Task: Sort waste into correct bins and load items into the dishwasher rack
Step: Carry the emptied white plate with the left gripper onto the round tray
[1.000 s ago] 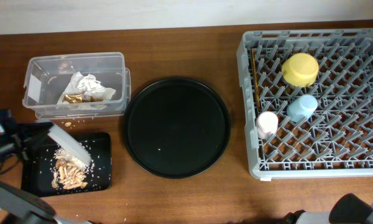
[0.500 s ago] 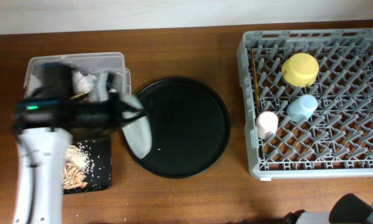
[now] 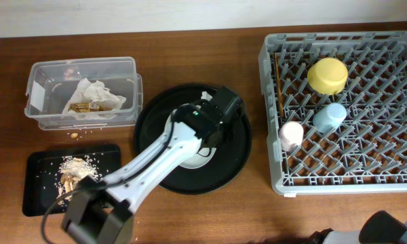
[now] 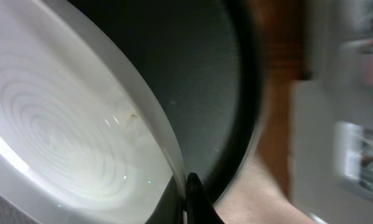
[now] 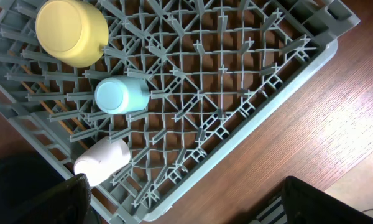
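Left arm holds plate over big round tray.
Overhead: left arm [image 3: 183, 139] hides most of the plate [image 3: 195, 160]; only a pale bit shows over the round black tray [image 3: 237, 159]; jaws hidden here. 1 s ago the plate was tipped over the small black tray [image 3: 37, 196] w/ food scraps [image 3: 74, 173]; now it's further right. Left wrist: blurry, left jaws pinch the plate's rim, plate cut off. Right wrist: right jaws spread wide, dark, cut off at the bottom corners, above the rack [image 5: 248, 124] w/ yellow bowl [image 5: 71, 31], blue cup [image 5: 121, 95], pink cup [image 5: 102, 160].
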